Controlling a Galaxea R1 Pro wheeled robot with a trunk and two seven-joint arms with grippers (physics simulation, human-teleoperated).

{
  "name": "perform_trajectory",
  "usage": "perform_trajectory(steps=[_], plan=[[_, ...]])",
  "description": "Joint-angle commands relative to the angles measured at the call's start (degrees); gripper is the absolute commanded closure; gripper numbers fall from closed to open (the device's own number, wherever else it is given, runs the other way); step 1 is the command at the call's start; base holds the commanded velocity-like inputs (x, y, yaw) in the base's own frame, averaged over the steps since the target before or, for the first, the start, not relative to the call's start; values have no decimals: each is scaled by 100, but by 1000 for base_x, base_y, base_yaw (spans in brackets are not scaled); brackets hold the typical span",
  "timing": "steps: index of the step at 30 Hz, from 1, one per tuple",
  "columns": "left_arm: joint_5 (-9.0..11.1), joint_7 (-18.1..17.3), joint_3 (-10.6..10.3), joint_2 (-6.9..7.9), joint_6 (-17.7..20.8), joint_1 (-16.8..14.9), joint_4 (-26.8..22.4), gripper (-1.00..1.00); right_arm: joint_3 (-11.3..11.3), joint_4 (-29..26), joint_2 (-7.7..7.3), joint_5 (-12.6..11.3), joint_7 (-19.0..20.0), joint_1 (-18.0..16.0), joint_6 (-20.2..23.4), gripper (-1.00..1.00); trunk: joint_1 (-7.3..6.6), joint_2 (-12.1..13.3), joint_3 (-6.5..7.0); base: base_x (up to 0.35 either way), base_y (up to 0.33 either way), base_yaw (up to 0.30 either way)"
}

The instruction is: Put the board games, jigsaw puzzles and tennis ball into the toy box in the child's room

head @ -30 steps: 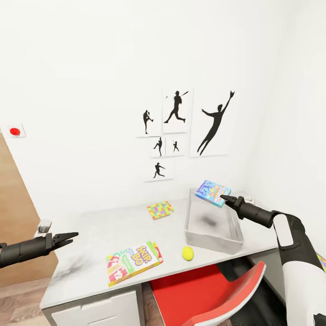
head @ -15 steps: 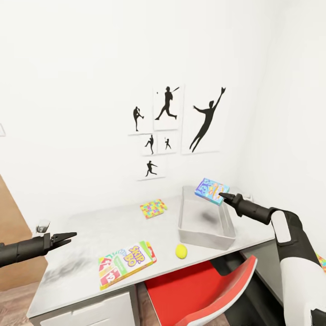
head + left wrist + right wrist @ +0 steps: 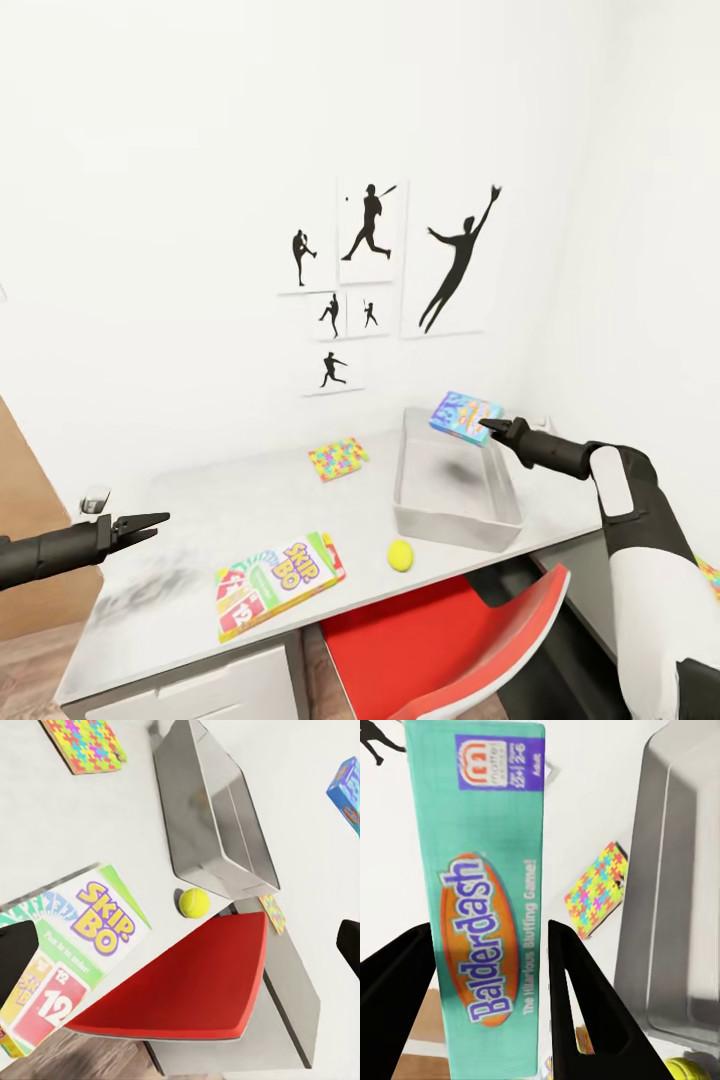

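The right gripper (image 3: 487,427) holds the blue Balderdash board game (image 3: 465,416) up in the air above the far right end of the grey toy box (image 3: 440,522), its fingers (image 3: 577,1005) closed on the box's teal edge, one on each face. The game hangs tilted and clear of the bin's rim, which suggests it is being carried over the opening so it can drop in flat; the bin looks wide enough for that. A dark shadow sits on the bin's floor beneath it.

The left gripper (image 3: 150,522) hovers over the near left part of the table (image 3: 220,500), fingers wide open and holding nothing, probably parked out of the way.

The rest of the toys lie on the table, outside the bin. The SKIP-BO board game (image 3: 275,582) rests near the front edge, the tennis ball (image 3: 400,553) just right of it and close to the bin's near wall, and a jigsaw puzzle (image 3: 338,457) lies toward the far side, left of the bin.

A red chair seat (image 3: 440,645) is pushed under the table's front edge and is cut off by the frame. In the left wrist view a small multicoloured square (image 3: 273,913) peeks out beyond the bin; whether it is the second puzzle I cannot tell. Something colourful (image 3: 709,578) shows at the far right edge behind the right arm, too cropped to name.
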Motion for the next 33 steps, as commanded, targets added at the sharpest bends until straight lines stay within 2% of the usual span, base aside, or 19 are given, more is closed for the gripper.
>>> perform_trajectory(steps=[1,8,19,33], plan=[[-59,-53,9,0,57,-7,-4,-100,13,4,3,51,54,-15,19,100,5,-14,-23,169,0,0],[-63,-53,5,-10,60,-8,-2,-100,108,24,3,43,35,-82,11,100,5,-14,-88,153,0,0],[-63,-53,0,-6,48,-8,-2,-100,116,85,2,42,34,-103,14,100,5,-14,-192,19,0,0],[-64,-53,2,-3,47,-8,-2,-100,118,97,2,42,34,-104,30,100,5,-14,-324,99,0,0]])
